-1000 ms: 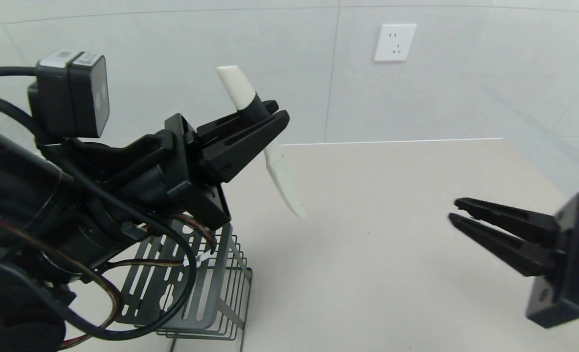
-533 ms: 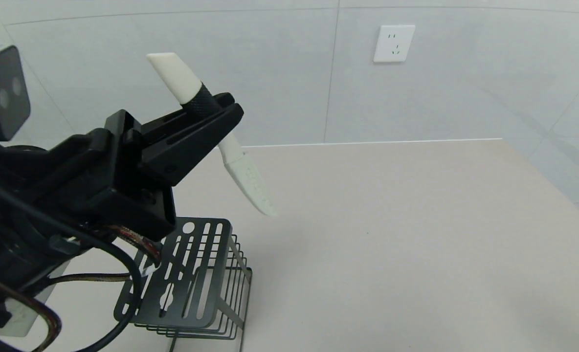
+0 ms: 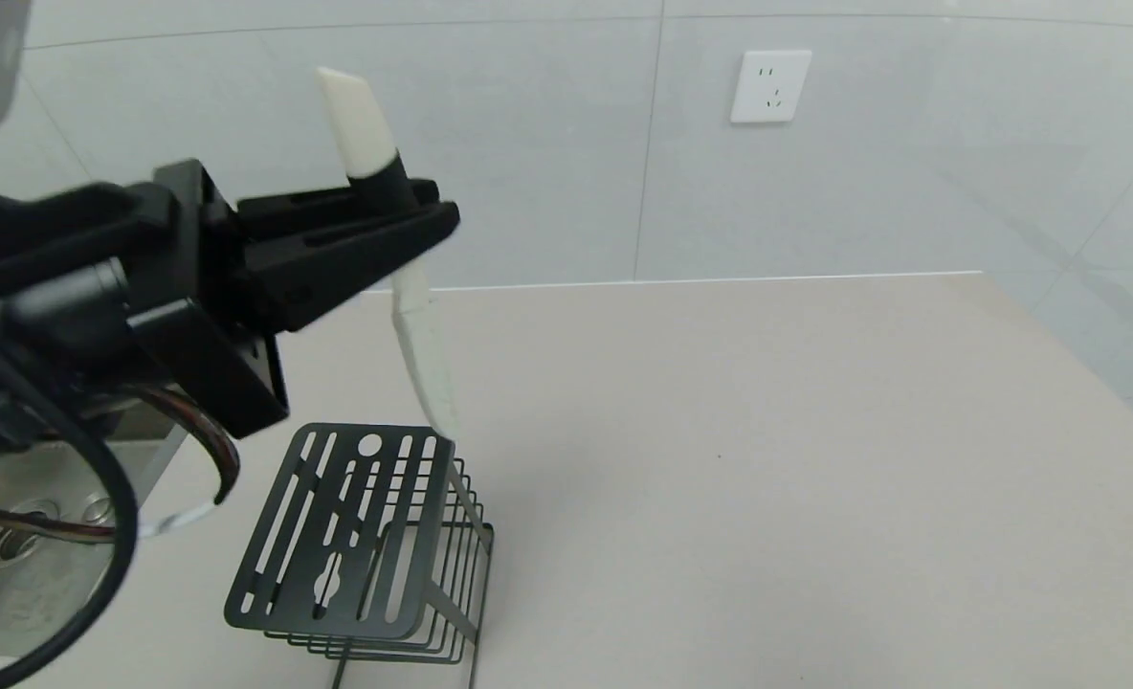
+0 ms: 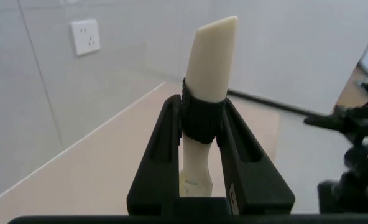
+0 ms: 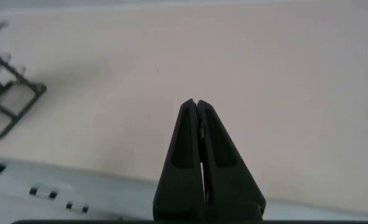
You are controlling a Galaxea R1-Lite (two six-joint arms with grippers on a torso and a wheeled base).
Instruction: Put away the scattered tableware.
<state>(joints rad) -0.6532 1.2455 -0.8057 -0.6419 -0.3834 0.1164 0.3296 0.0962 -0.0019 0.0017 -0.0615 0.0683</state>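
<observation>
At lower left, the slotted rack (image 3: 346,536) is cut off by the frame edge. The knife (image 3: 423,354), clamped in the fingers of the left gripper (image 3: 433,206), has been swung nearly upright, its tip lowered to the rack's far corner. Insertion seems near, though contact cannot be judged. The fingers of the right gripper (image 5: 197,109) are pressed together, empty.

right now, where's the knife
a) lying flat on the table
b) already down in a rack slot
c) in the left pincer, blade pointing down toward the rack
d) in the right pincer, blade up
c: the left pincer is clamped on the handle of the knife, and the blade hangs down with its tip by the edge of the rack, at its slotted top.
</observation>
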